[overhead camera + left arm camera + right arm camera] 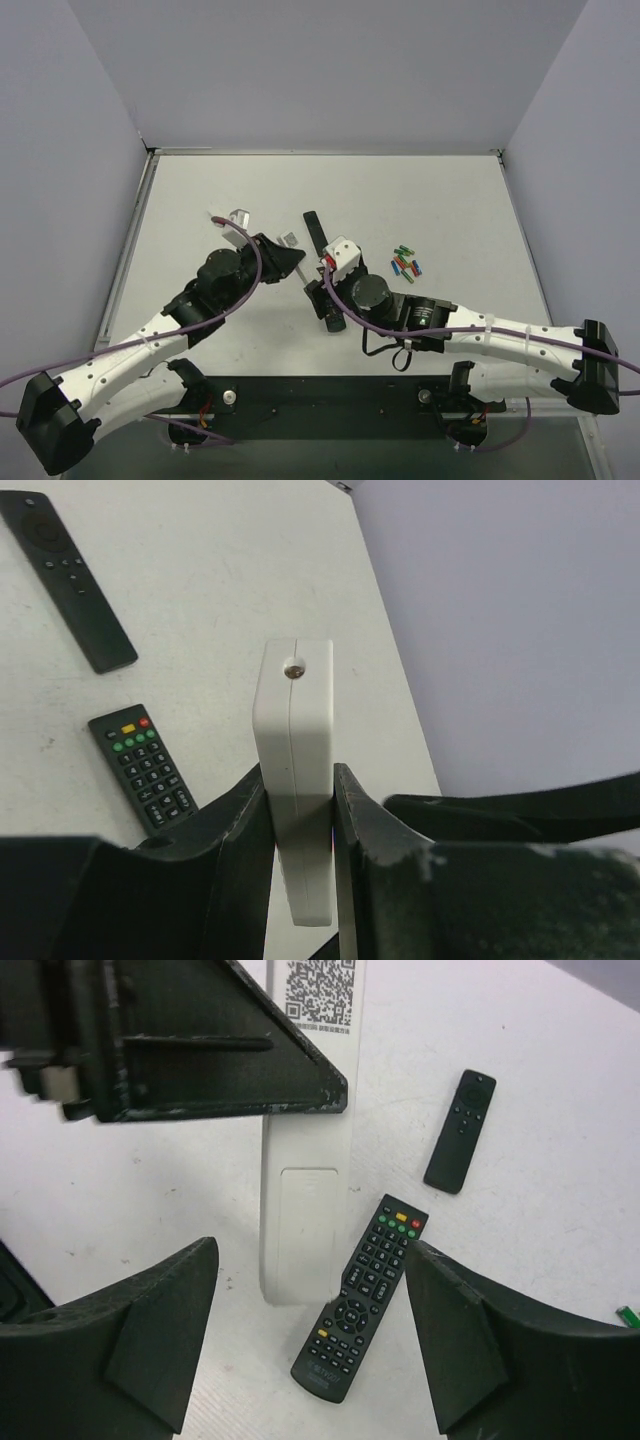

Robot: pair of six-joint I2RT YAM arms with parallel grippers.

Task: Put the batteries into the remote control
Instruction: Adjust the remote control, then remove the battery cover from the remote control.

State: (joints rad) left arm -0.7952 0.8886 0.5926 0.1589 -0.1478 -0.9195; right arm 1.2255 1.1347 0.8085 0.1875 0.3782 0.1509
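The white remote control (293, 740) is up in the air, well above the table, and my left gripper (298, 800) is shut on its two faces. In the right wrist view its plain back (305, 1220) faces the camera, with a rectangular bay panel and a QR label (322, 990), and a left finger (200, 1060) crosses it. My right gripper (310, 1340) hovers open over the remote's lower end with nothing between its fingers. The batteries (405, 265), green, red and blue, lie in a loose cluster to the right of both grippers. One green cell (628, 1314) shows at the frame's edge.
A black remote with coloured buttons (360, 1300) lies on the table below the white remote. A slim black remote (460, 1130) lies farther back. Grey walls enclose the table.
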